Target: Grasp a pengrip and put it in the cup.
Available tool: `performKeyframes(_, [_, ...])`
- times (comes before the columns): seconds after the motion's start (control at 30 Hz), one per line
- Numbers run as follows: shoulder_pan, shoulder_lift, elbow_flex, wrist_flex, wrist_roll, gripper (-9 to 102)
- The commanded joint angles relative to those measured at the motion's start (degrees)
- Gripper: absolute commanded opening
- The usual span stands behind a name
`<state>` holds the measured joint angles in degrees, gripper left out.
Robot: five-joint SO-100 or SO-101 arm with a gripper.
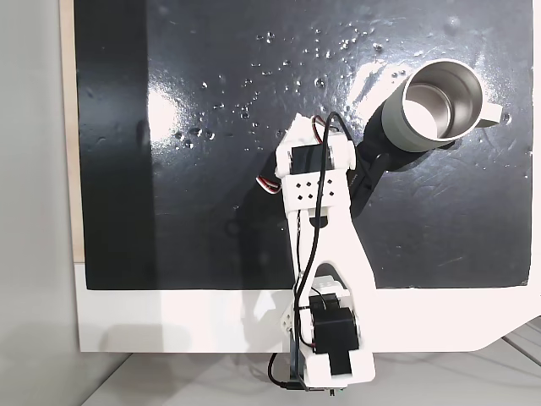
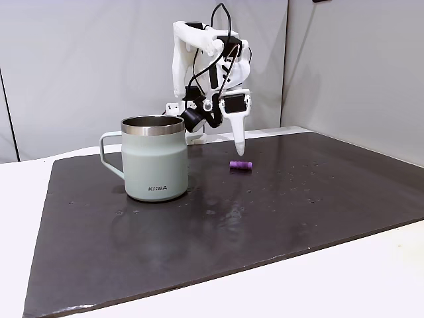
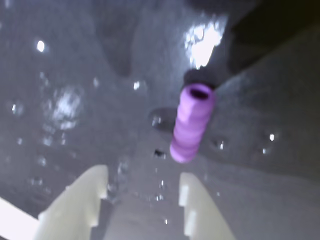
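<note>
A glossy black mat (image 2: 278, 199) covers the white surface (image 2: 371, 278) before grey walls. The cup (image 2: 155, 159) reads "KIIRA". The pincer (image 3: 142, 187) hangs open over the mat; the pengrip (image 3: 192, 122) lies just beyond.

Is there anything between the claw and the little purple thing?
No. In the wrist view, only bare dark mat lies between the open claw and the pengrip, which lies on the mat just ahead.
</note>
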<state>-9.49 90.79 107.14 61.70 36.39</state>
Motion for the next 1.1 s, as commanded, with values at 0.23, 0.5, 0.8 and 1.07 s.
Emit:
performKeyframes(0.23, [-0.18, -7.73, -4.22, 0.00, 1.14, 21])
performKeyframes(0.5, [0.00, -10.28, -5.01, -1.05, 0.35, 14])
performKeyframes(0.8, [0.18, -10.72, -5.45, -2.02, -1.05, 0])
performKeyframes(1.07, [1.32, -7.12, -10.46, 5.62, -3.43, 0])
